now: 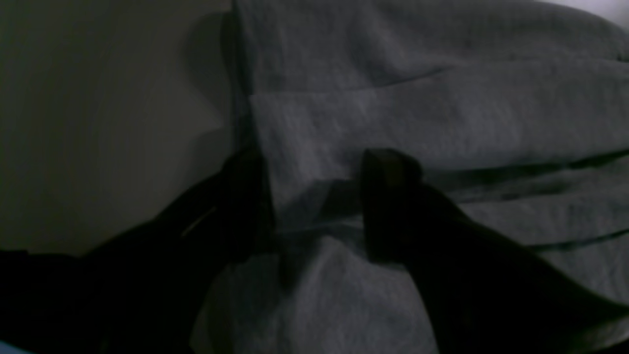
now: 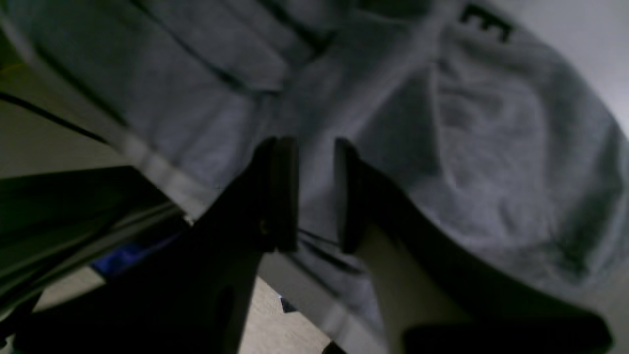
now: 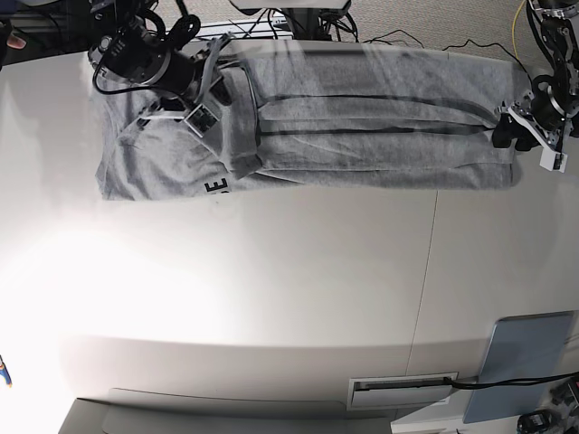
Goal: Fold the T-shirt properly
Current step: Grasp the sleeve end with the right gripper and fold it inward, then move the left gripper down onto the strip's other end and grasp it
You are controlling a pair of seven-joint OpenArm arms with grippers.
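The heather-grey T-shirt [image 3: 362, 127] lies folded into a long band along the far side of the white table [image 3: 271, 289], with black lettering [image 3: 217, 187] at its left end. My left gripper [image 3: 505, 127] is at the band's right end. In the left wrist view it [image 1: 314, 196] is open, its fingers straddling a folded edge of the T-shirt [image 1: 442, 98]. My right gripper [image 3: 201, 113] hovers over the left part. In the right wrist view it [image 2: 317, 194] shows a narrow gap between the pads, with the T-shirt [image 2: 491, 147] and a black letter E [image 2: 486, 22] beneath.
A grey flat pad [image 3: 525, 366] and a white slotted unit [image 3: 403, 391] lie at the near right. Cables [image 3: 298, 23] run behind the table's far edge. A seam [image 3: 430, 271] crosses the tabletop. The right wrist view shows the table's edge and floor [image 2: 275, 329] under the gripper.
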